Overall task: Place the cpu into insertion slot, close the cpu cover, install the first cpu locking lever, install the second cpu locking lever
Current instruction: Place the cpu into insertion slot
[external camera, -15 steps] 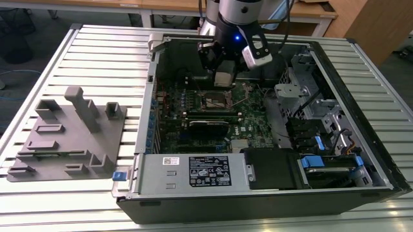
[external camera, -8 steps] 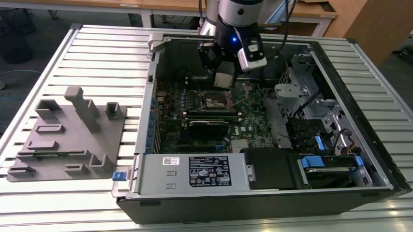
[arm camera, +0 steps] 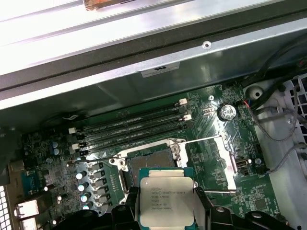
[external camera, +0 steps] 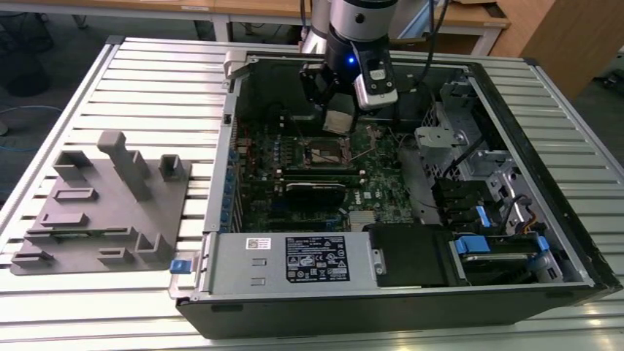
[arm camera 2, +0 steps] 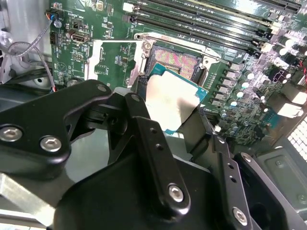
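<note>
My gripper hangs inside the open computer case, shut on the cpu, a flat square chip with a silver-grey top. In both wrist views the cpu sits between the black fingers, held by two opposite edges a little above the board. The insertion slot lies just beyond the chip, its dark contact field bare. The cpu cover, a thin silvery frame, is swung open beside the slot.
Long black memory slots run along one side of the socket. The case lies on a slatted metal table. A grey fixture block stands at the exterior view's left. Drive bays with blue tabs fill the case's right.
</note>
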